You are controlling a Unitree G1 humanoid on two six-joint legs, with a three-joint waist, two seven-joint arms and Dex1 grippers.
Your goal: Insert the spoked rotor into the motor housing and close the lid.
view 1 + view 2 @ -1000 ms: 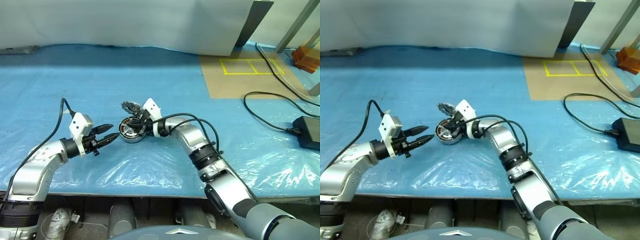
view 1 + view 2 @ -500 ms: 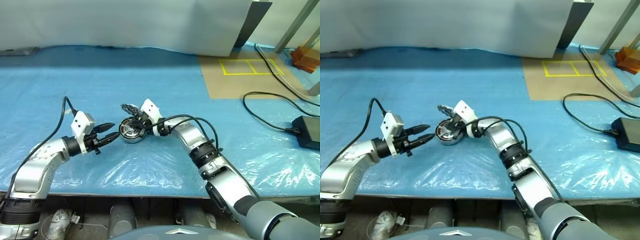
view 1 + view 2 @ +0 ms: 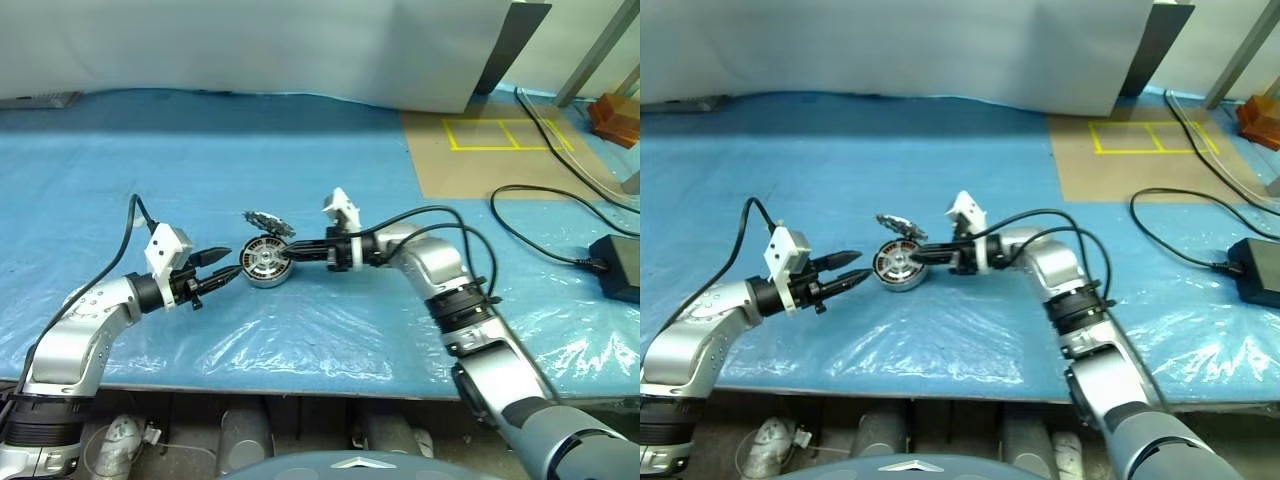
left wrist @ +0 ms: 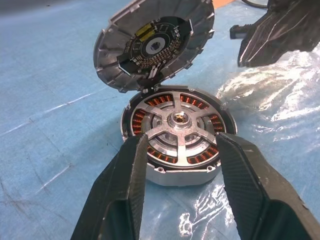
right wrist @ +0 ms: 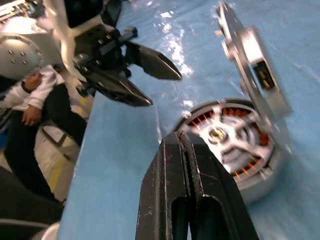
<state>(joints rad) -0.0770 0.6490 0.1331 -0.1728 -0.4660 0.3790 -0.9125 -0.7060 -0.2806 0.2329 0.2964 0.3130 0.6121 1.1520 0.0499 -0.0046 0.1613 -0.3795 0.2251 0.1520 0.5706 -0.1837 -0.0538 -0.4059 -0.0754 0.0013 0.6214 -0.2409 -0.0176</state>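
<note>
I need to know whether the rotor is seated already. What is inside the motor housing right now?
Inside the motor housing sits a silvery spoked rotor over a ring of copper windings. The lid stands tilted open behind it. What lies beneath the rotor is covered.

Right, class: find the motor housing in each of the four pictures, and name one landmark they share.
Left eye view: motor housing, centre-left on the blue sheet.
Right eye view: housing, same spot, between the two arms.
Left wrist view: housing, central, between the left end effector fingers.
Right wrist view: housing, right of centre.
Shared landmark: the raised lid hinged above it.
</note>
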